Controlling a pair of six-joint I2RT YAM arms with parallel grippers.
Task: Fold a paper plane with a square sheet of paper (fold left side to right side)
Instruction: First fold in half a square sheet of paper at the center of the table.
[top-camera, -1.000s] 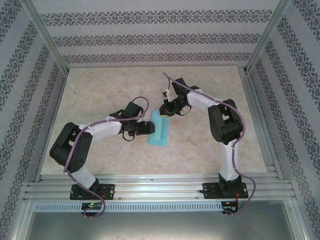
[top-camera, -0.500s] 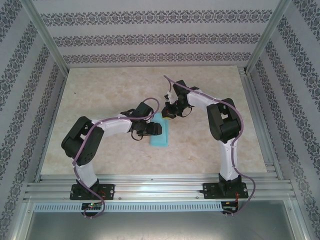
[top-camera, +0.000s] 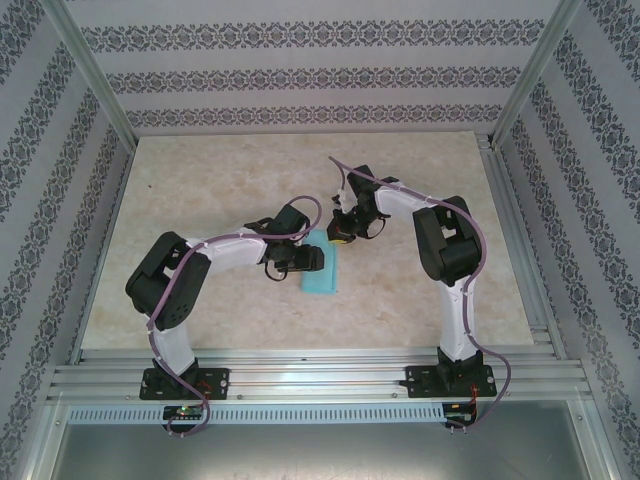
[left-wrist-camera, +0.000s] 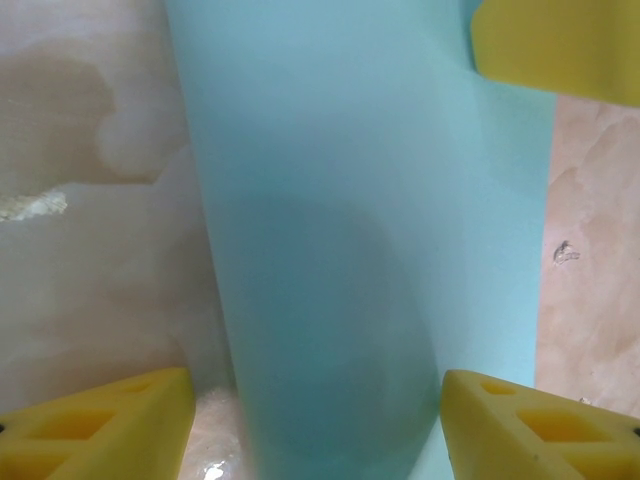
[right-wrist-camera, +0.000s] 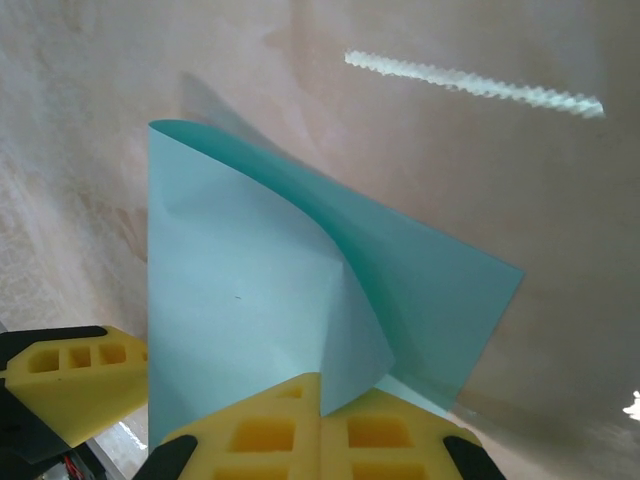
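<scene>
The square sheet of paper (top-camera: 322, 278) lies near the middle of the worktop (top-camera: 200, 190), a little toward the near side, between the two arms. It is doubled over into a narrow cyan strip running near to far. The fold is loose: in the right wrist view the top layer bows up off the lower one, and a corner of the lower layer juts out beyond it.

The right tool (right-wrist-camera: 320, 425) sits at the far end of the strip. Its yellow fingers are closed together, with the edge of the top layer pinched between them.

The left tool (left-wrist-camera: 315, 415) reaches in from the left over the middle of the strip, its jaws standing well apart. One yellow finger (left-wrist-camera: 110, 420) is over bare worktop beside the paper and the other is at the paper's opposite edge, so the strip lies between them unclamped. Whether the fingers touch the sheet I cannot tell.

The two tools are close together, and a yellow fingertip of each shows in the other's wrist view.
</scene>
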